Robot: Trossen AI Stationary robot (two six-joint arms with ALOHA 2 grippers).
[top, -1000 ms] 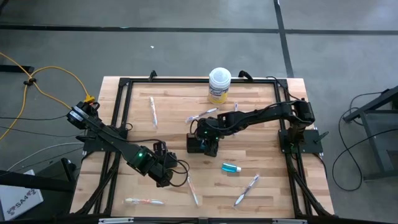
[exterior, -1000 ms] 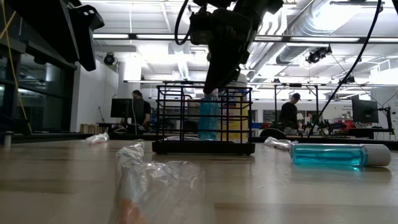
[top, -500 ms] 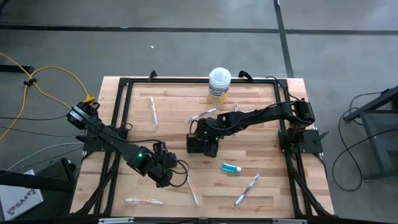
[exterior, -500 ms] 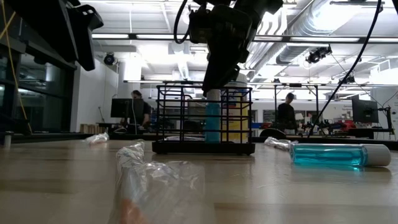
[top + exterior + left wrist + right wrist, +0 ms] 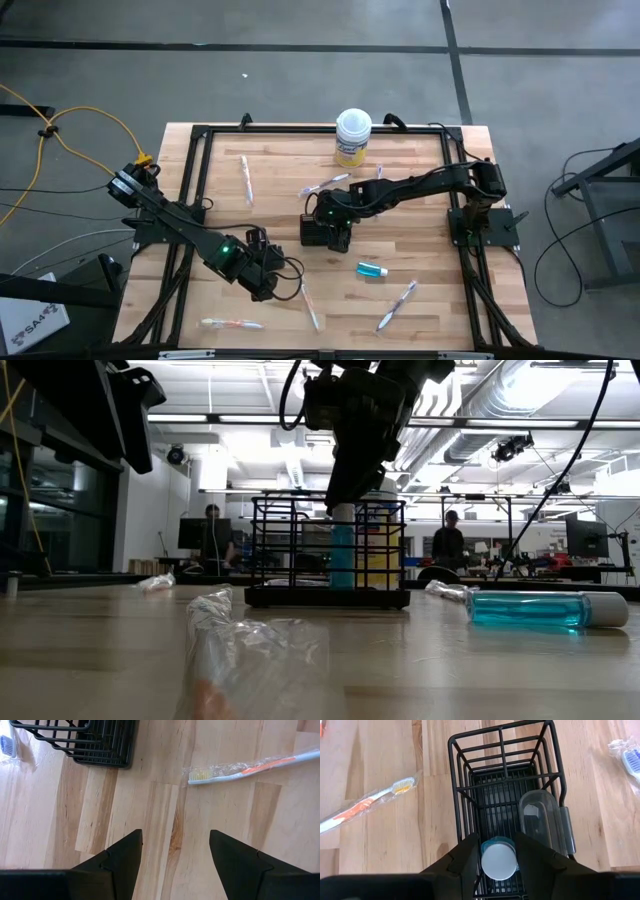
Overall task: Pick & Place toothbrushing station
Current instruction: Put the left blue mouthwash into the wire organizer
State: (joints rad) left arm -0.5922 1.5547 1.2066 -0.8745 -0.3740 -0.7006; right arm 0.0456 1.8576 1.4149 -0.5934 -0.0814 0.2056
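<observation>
holder: small black wire-mesh rectangular holder (image 5: pixel 322 230), mid-table
right gripper (image 5: pixel 498 851): above holder, fingers flanking upright teal white-capped tube (image 5: pixel 499 860); whether clamped, cannot tell
left gripper (image 5: pixel 175 851): fingers apart, near wrapped pale toothbrush (image 5: pixel 250 767)
handling: tube likely light, stiff, slick; grip at cap sides

Right pincer (image 5: pixel 498 851) slants down mid-table, fingers parted; left pincer (image 5: pixel 175 851) gapes wide.
</observation>
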